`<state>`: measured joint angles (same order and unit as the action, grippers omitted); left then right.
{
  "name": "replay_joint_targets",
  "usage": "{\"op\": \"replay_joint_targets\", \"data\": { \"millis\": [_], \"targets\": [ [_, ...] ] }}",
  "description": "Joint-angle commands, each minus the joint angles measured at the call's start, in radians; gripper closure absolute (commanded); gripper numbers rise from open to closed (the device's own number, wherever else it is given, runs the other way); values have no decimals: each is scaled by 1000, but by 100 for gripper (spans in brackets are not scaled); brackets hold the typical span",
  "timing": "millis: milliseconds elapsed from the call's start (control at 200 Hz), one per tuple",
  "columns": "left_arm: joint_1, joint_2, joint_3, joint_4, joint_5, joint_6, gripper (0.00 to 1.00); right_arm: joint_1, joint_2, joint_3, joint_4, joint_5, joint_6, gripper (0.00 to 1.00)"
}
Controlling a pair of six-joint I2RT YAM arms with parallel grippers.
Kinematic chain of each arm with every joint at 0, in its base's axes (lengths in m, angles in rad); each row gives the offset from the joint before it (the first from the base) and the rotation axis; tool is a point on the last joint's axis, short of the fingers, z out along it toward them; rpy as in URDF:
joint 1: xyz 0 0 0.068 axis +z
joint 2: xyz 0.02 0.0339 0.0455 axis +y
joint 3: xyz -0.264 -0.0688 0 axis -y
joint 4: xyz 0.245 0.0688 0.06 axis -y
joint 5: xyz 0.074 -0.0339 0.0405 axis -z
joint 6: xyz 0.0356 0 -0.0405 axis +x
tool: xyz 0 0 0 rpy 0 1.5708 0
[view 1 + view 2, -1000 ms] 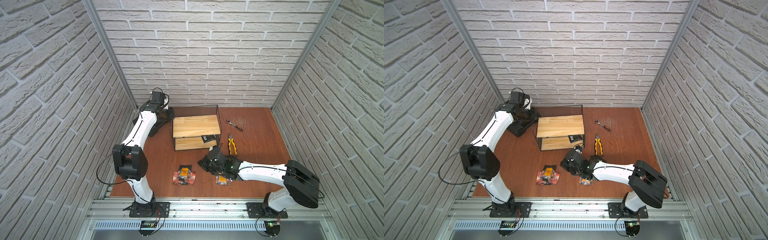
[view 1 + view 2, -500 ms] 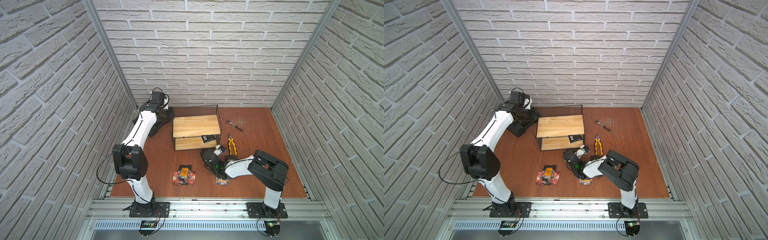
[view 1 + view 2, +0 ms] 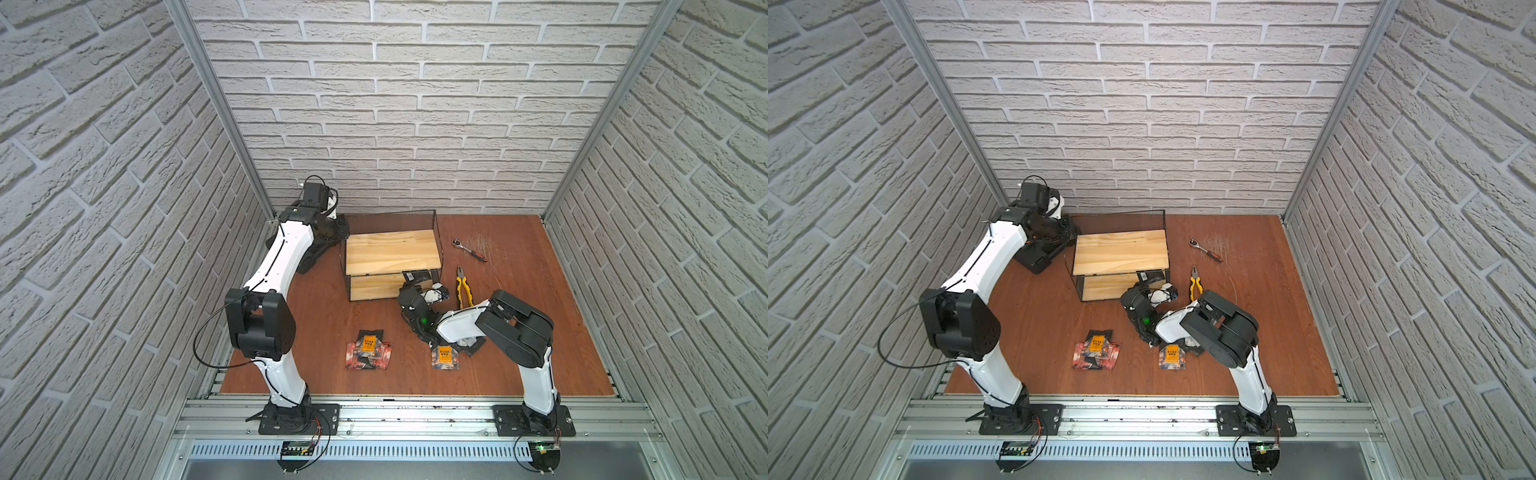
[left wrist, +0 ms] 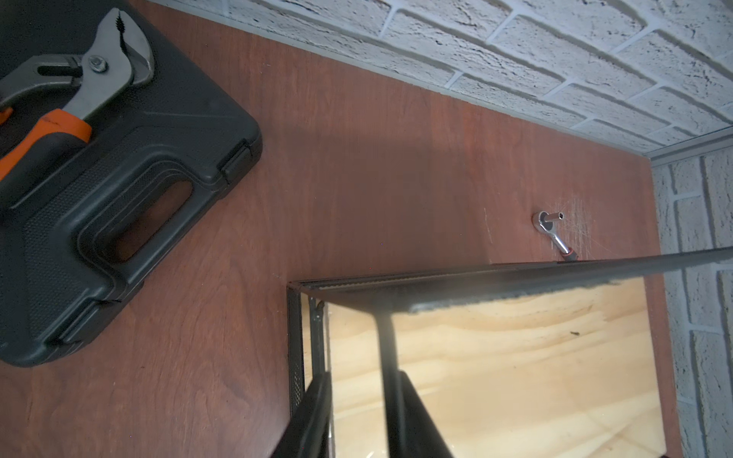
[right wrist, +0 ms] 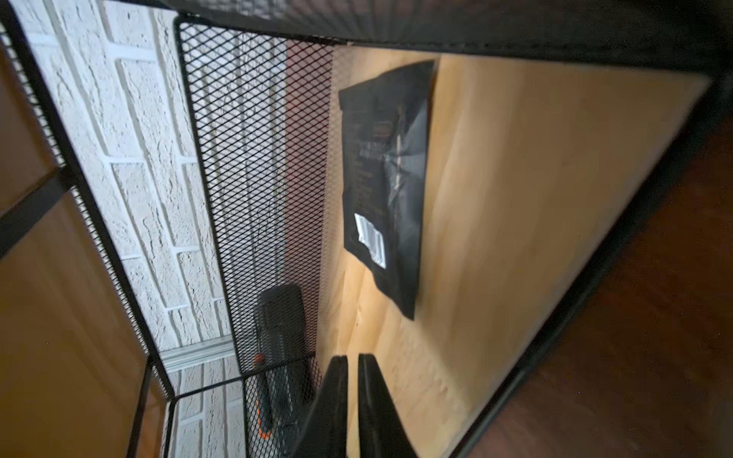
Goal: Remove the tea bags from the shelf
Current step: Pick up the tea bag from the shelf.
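Observation:
The shelf (image 3: 392, 251) (image 3: 1121, 251) stands at the back of the brown floor. One black tea bag (image 5: 382, 178) with a white barcode lies on its lower board (image 5: 515, 198), at that tier's right end in both top views (image 3: 415, 275) (image 3: 1148, 275). My right gripper (image 5: 353, 357) sits at the lower tier's open front, short of that bag. Its jaws are a narrow slit apart with nothing between them. My left gripper (image 4: 363, 374) is at the shelf's back left corner, open by a black bar of the frame above the top board (image 4: 496, 357). More tea bags lie on the floor in two small heaps (image 3: 368, 353) (image 3: 445, 357).
A black tool case (image 4: 119, 178) with orange-handled pliers (image 4: 79, 79) on it lies left of the shelf. Yellow-handled pliers (image 3: 463, 286) and a ratchet (image 3: 469, 249) lie to the shelf's right. Brick walls close in three sides.
My right gripper has moved from above the floor heap to the shelf's lower opening, and the arm has folded back. Its jaws have parted slightly. The left arm has not moved.

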<state>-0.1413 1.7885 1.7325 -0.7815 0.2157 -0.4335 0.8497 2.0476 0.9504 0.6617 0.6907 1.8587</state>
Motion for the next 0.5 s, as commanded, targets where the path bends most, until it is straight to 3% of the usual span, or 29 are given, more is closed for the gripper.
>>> {"op": "replay_joint_targets", "data": {
  "millis": [0, 360, 495],
  "targets": [
    [10, 28, -4, -91, -9, 40, 71, -7, 23, 26, 18, 68, 49, 85],
    [12, 34, -8, -91, -6, 47, 71, -12, 99, 51, 206, 80, 34, 77],
    [12, 38, -1, -92, -4, 48, 71, -14, 103, 57, 263, 138, 8, 76]
  ]
}}
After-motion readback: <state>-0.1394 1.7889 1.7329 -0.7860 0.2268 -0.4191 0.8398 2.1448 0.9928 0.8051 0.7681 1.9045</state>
